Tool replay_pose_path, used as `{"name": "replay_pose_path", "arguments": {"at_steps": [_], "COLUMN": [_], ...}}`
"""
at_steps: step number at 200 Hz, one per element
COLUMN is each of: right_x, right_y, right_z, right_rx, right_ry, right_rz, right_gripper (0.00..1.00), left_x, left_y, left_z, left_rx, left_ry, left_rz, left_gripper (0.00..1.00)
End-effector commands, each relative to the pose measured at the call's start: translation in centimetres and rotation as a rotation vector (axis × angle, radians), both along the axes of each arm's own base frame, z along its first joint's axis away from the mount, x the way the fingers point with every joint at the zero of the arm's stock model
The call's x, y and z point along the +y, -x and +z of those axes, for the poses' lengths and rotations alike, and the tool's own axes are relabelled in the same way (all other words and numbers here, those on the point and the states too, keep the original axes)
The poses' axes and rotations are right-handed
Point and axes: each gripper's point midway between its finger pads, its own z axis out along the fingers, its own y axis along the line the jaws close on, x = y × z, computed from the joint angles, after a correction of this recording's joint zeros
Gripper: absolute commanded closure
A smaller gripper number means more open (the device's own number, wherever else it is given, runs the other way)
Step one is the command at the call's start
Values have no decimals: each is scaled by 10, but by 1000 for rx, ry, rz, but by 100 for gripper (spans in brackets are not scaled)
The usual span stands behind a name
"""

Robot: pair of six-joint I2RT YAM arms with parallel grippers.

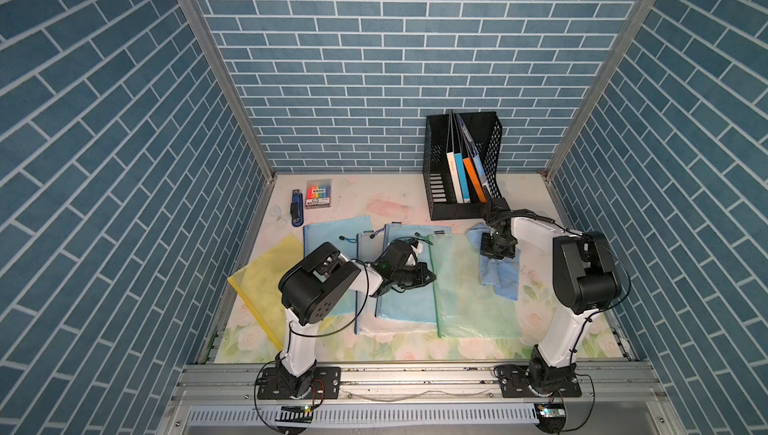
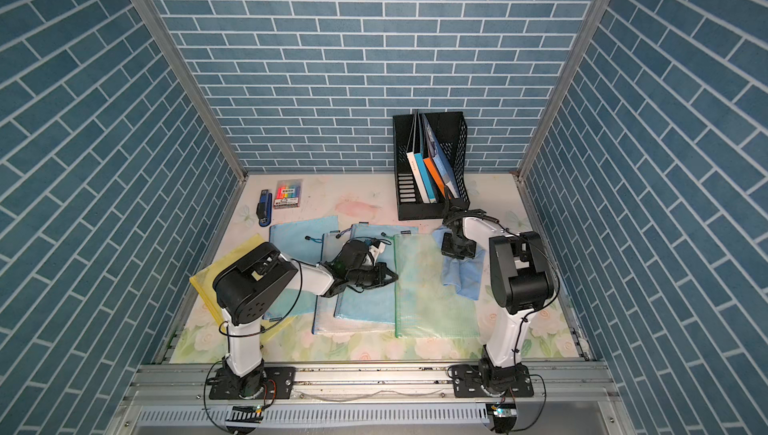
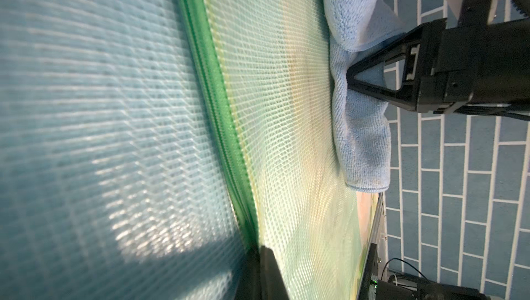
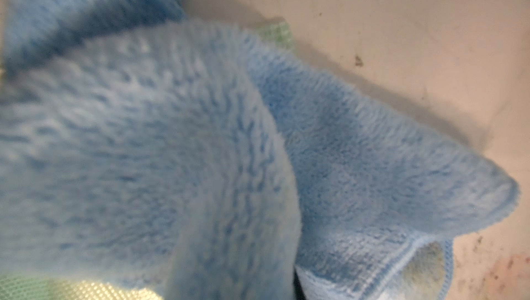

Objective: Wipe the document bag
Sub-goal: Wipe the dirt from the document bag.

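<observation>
The walls (image 1: 374, 58) all round are slate-blue brick with thin white joints. The table cover (image 1: 374, 347) is cream, printed with pale pink and white blossoms and soft green leaves. The green document bag (image 1: 469, 287) is see-through mint mesh with a darker green zip edge. There's a sky-blue bag (image 1: 328, 232), a deeper blue bag (image 1: 403, 304), a clear bag (image 1: 368, 325) edged in blue and a yellow bag (image 1: 266, 275). The cloth (image 1: 500, 281) is fluffy light blue. The file rack (image 1: 436, 154) is black and perforated, with a white book (image 1: 454, 175), a blue book (image 1: 464, 181) and an orange book (image 1: 475, 179). The stapler (image 1: 296, 210) is dark blue and black, and the marker pack (image 1: 319, 194) is rainbow-striped. The left arm (image 1: 299, 343) and right arm (image 1: 559, 341) are white with black joints.
</observation>
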Motion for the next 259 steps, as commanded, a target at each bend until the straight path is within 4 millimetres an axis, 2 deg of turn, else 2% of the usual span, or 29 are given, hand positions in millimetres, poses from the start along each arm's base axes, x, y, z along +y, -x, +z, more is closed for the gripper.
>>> {"name": "replay_pose_path", "arguments": {"at_steps": [1,11,36,48,62,81,88,102,123,145,169,185,201,222,236,259], "right_x": [22,44,124,157,181,200,198,180,137,79,24,6,2,18,39,92], "right_y": [5,4,12,17,23,34,37,40,40,37,34,32,30,31,36,46], "right_z": [1,1,5,9,13,14,11,5,2,3,16,26,31,23,14,0], "right_rx": [28,26,18,9,-4,2,15,34,40,46,20,-1,-13,7,24,48], "right_ry": [-6,-31,-147,-181,-200,-241,-240,-188,-101,-69,0,25,26,-30,-50,-86], "right_rz": [58,85,185,227,255,290,291,289,254,157,78,48,42,44,73,169], "right_gripper": [100,100,100,100,100,100,100,100,100,100,100,100,100,100,100,100], "left_x": [6,5,1,0,0,1,1,2,4,5,6,7,6,5,4,2], "left_y": [7,5,3,2,1,2,1,0,-1,-1,-2,-3,-4,-5,-5,-5], "left_z": [-9,-9,-7,-6,-4,-6,-6,-6,-5,-4,-4,-2,-2,-1,0,0], "left_rx": [28,26,20,16,11,12,11,11,6,7,2,-3,-2,-1,0,0], "left_ry": [-46,-47,-52,-53,-55,-60,-60,-61,-59,-47,-44,-41,-35,-25,-20,-17], "left_rz": [-22,-24,-41,-43,-42,-42,-39,-31,-10,6,18,25,28,32,33,27], "left_gripper": [100,100,100,100,100,100,100,100,100,100,100,100,100,100,100,100]}}
